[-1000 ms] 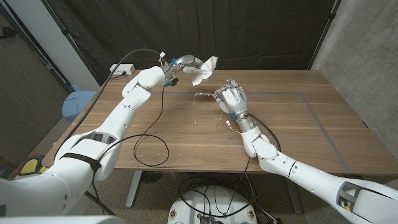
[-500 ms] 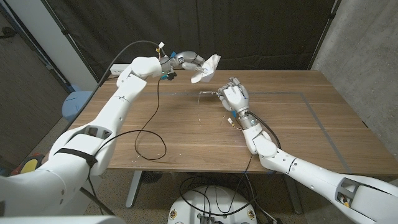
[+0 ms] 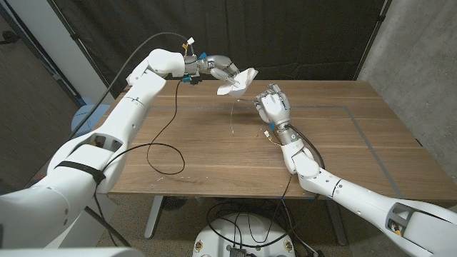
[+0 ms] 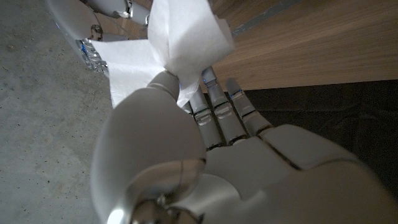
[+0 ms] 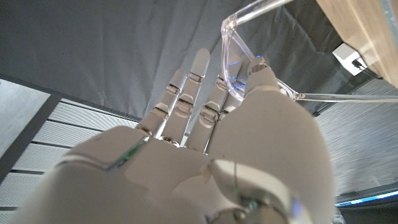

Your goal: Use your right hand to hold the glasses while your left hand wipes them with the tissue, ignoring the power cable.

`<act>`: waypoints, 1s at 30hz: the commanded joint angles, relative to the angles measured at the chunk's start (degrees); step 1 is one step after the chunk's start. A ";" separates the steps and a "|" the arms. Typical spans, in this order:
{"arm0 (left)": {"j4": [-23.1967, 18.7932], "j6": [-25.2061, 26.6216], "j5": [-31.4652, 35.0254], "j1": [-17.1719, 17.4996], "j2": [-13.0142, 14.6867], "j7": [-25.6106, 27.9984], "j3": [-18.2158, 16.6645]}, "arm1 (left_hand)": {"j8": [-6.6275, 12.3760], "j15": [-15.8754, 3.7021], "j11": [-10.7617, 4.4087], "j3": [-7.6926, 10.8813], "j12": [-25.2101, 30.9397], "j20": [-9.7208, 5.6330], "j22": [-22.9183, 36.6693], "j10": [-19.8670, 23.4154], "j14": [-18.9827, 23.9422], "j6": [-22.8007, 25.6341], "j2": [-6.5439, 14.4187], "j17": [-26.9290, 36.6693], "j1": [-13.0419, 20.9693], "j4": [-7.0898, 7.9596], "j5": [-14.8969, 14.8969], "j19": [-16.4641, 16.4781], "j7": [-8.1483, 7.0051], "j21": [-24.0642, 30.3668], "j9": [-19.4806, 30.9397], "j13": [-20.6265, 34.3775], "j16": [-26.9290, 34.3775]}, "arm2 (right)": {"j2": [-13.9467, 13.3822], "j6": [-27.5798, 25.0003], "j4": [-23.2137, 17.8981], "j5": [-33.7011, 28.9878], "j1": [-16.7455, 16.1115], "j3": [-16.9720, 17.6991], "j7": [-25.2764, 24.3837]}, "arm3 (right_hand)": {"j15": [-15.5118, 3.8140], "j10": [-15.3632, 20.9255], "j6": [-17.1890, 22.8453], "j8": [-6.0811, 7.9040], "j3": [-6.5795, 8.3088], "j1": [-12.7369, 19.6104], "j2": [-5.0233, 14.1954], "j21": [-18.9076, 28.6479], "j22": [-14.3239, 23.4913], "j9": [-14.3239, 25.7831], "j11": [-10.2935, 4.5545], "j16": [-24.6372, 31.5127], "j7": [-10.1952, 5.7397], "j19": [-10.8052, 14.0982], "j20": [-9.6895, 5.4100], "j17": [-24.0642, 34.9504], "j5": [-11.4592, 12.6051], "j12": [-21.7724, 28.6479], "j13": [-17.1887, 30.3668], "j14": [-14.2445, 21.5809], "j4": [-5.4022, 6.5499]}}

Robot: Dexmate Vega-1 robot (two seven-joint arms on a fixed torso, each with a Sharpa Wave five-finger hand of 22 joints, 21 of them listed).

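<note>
1. Fingers (image 5: 186, 87) of the right hand (image 3: 272, 106) reach up nearly straight and close together, while the thumb and the nearest finger pinch the clear glasses (image 5: 239, 37) at the frame.
2. Beyond that pinch, one thin transparent temple runs out sideways from the thumb, and the rest of the frame rises past the fingertips.
3. Seen from the head camera, the right hand is lifted off the wooden table (image 3: 357, 143), its back toward the camera, with the forearm climbing from the picture's lower right corner.
4. Fingers (image 4: 214, 102) of the left hand (image 3: 223, 68) lie side by side and pressed together, and with the thumb they pinch a white tissue (image 3: 238, 82).
5. Past those fingertips the tissue bunches at the pinch and then spreads into a loose flat sheet that hangs free.
6. From the head camera, the left arm is stretched far forward and raised, the wrist bent so that the hand points toward the right hand.
7. Between the two sets of fingertips, the tissue's hanging edge is just beside the glasses; whether they touch cannot be told.
8. A black power cable (image 3: 168, 143) runs down along the left forearm and loops on the table, well apart from both hands.
</note>
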 commanded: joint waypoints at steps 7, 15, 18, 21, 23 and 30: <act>-5.58 -0.73 6.94 -0.28 3.07 0.48 3.31 | -1.17 -8.62 -0.74 0.29 0.50 -0.24 0.31 2.61 1.31 1.18 0.22 0.05 -0.85 0.25 -1.14 -0.38 0.13 1.01 -1.41 -0.12 -0.52 | 0.56 0.02 -1.44 2.00 -0.16 2.08 -4.25 | -7.80 -0.02 4.52 0.39 -0.61 1.15 0.00 0.75 0.08 0.71 -0.14 -0.31 -4.70 -0.06 -6.45 0.32 0.73 -0.35 0.38 0.81 0.11; -4.69 -1.35 8.89 -0.24 2.84 2.08 4.34 | -2.05 -8.71 -1.84 0.85 0.23 -0.38 0.28 2.61 1.65 1.03 0.54 -0.27 -1.21 0.60 -1.58 -0.66 -2.69 1.67 -2.45 -0.21 -1.47 | 0.32 0.75 -2.31 1.41 0.03 2.26 -6.65 | -7.82 0.69 4.42 1.37 -1.16 2.39 -0.10 1.23 -0.06 1.68 -0.33 -0.84 -4.83 -0.50 -6.86 0.87 1.33 -1.04 0.77 1.48 -0.08; -4.53 -1.87 8.94 0.11 2.58 2.88 4.30 | -2.35 -8.83 -1.93 1.07 0.09 -0.48 0.27 2.28 1.61 0.61 0.59 -0.28 -1.16 0.58 -1.67 -0.88 -3.33 1.84 -2.71 -0.06 -1.78 | 0.35 0.75 -2.35 1.15 0.08 2.20 -6.99 | -7.83 0.81 4.32 1.71 -1.33 3.03 -0.10 1.47 -0.11 1.94 -0.39 -1.06 -4.87 -0.44 -6.93 1.13 1.53 -1.39 0.89 1.73 -0.18; -4.30 -2.36 8.30 0.61 2.22 3.56 3.98 | -2.87 -8.96 -2.21 1.32 -0.09 -0.42 0.27 1.58 1.55 -0.44 0.68 -0.19 -1.07 0.54 -1.78 -1.12 -4.78 2.08 -2.96 0.32 -2.11 | 0.47 0.69 -2.28 1.17 0.10 2.23 -7.01 | -7.85 0.92 4.30 1.81 -1.49 3.46 -0.11 1.57 -0.15 1.87 -0.46 -1.26 -4.85 -0.54 -7.03 1.31 1.66 -1.61 1.01 1.87 -0.21; -4.11 -2.70 7.71 0.92 2.00 3.85 3.75 | -2.89 -9.00 -2.39 1.39 -0.09 -0.52 0.27 1.60 1.52 -0.43 0.68 -0.17 -1.12 0.59 -1.82 -1.15 -5.18 2.19 -3.04 0.42 -2.24 | 0.54 0.59 -2.17 1.12 0.17 2.21 -6.90 | -7.84 0.92 4.23 1.84 -1.65 3.53 -0.16 1.64 -0.16 1.83 -0.41 -1.37 -4.84 -0.55 -7.10 1.40 1.69 -1.74 1.07 1.92 -0.16; -2.85 -3.26 4.93 2.25 0.73 5.84 2.23 | -3.40 -9.14 -4.02 1.61 -1.30 -0.67 0.36 -0.24 1.22 -2.30 0.59 0.78 -1.10 0.41 -2.17 -1.60 -9.33 3.21 -3.38 0.89 -2.89 | 0.85 1.10 -2.07 1.66 0.28 2.24 -6.83 | -7.85 0.98 4.13 1.72 -2.39 3.80 -0.04 1.91 -0.25 1.29 -0.35 -2.12 -4.81 -0.71 -7.26 1.83 1.93 -2.41 1.33 2.04 0.25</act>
